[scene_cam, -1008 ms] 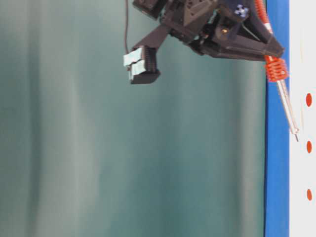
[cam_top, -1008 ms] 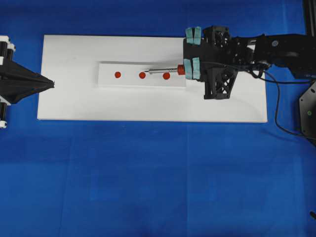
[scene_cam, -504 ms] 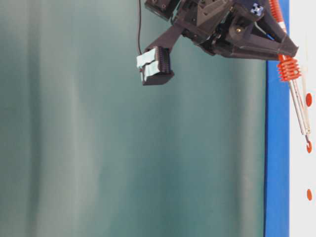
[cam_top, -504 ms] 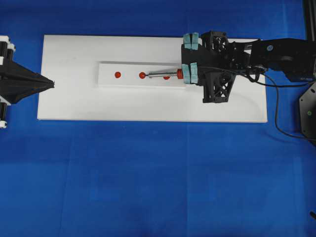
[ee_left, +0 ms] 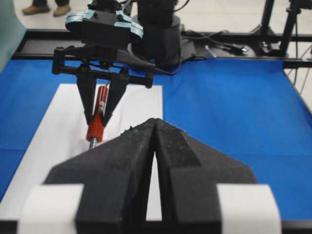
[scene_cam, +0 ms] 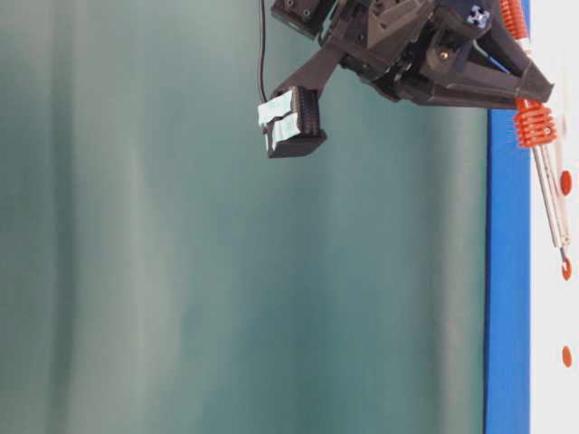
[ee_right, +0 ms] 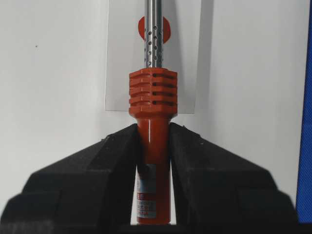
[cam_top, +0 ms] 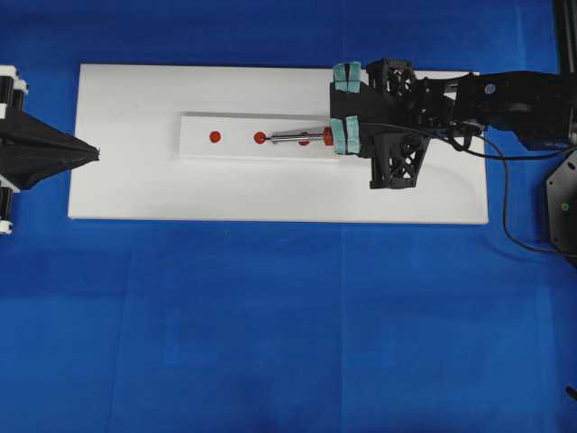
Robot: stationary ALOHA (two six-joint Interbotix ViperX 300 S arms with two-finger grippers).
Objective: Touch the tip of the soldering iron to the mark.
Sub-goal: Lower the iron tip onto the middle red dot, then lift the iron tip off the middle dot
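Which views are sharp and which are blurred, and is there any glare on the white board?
Overhead view: evenly lit and sharp, no glare on the white board, soft shadow under the right gripper. Left wrist view: the near left gripper is soft, the soldering iron clearer. Right wrist view: iron's ribbed collar sharp, near fingers dark. Table-level view: turned sideways, background blurred.

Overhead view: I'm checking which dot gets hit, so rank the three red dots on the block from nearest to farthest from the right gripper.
From the right gripper:
1. Right dot, under the iron's shaft.
2. Mark, middle, at the iron's tip.
3. Left dot, far end of the block.
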